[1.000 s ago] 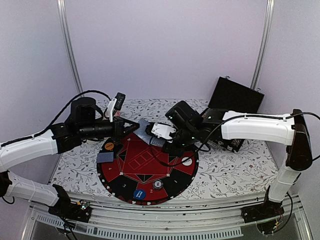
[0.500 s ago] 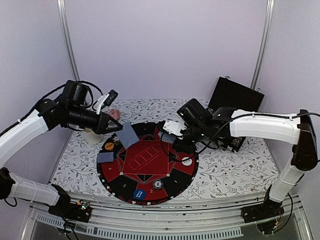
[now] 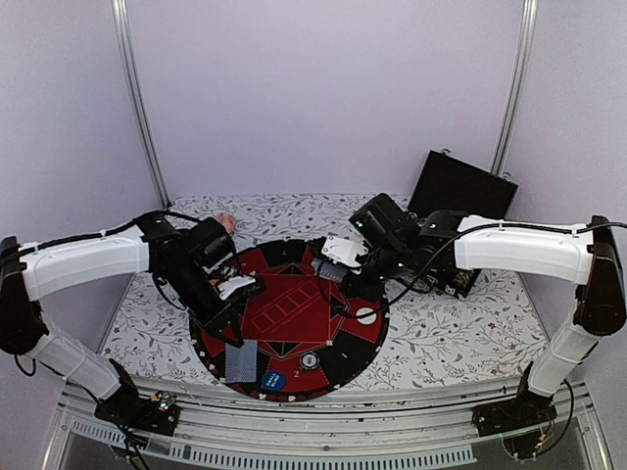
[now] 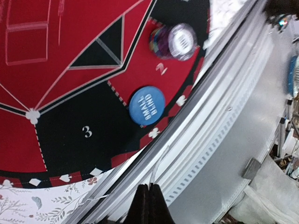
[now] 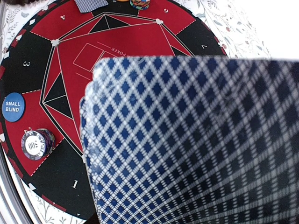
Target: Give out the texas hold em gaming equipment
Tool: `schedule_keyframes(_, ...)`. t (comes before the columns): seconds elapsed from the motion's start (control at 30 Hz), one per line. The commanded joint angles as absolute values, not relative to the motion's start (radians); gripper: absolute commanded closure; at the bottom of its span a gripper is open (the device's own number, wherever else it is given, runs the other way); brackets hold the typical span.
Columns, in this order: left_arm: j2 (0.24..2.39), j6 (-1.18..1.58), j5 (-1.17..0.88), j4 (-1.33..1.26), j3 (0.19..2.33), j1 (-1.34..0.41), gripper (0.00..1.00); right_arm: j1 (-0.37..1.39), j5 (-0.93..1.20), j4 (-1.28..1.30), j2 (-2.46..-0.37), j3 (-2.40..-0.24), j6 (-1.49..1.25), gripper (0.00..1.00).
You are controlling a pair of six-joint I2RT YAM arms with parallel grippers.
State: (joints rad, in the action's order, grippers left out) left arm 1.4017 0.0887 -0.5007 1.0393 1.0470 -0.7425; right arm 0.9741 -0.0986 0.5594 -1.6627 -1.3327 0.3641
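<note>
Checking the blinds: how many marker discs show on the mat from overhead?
2: blue disc at the mat's near edge, white disc on its right. Left arm may hide more.

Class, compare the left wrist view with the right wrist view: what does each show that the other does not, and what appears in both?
Left wrist only: the shut left end effector and the metal rail. Right wrist only: a fan of cards filling most of the frame, and a lone card at the top edge. Both: the red and black mat, the blue disc and a chip stack.
</note>
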Motion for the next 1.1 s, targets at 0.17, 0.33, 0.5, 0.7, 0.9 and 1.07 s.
schedule_keyframes(0.17,1.627,0.094,-0.392,1.104,1.045,-0.808,1.0,0.972,-0.102,0.539,-1.612,-1.321,0.366,0.6)
schedule_keyframes(0.33,1.684,0.122,-0.375,1.071,1.073,-0.829,1.0,0.972,-0.102,0.528,-1.604,-1.304,0.365,0.6)
schedule_keyframes(0.5,1.729,0.129,-0.373,1.023,1.071,-0.832,1.0,0.971,-0.103,0.533,-1.596,-1.303,0.368,0.6)
schedule_keyframes(0.7,1.747,0.13,-0.343,0.987,1.088,-0.829,1.0,0.973,-0.097,0.533,-1.59,-1.302,0.365,0.59)
schedule_keyframes(0.9,1.783,0.116,-0.31,0.975,1.112,-0.825,1.0,0.972,-0.096,0.541,-1.588,-1.305,0.361,0.6)
schedule_keyframes(1.07,1.792,0.116,-0.305,0.978,1.119,-0.824,1.0,0.972,-0.098,0.547,-1.583,-1.307,0.359,0.59)
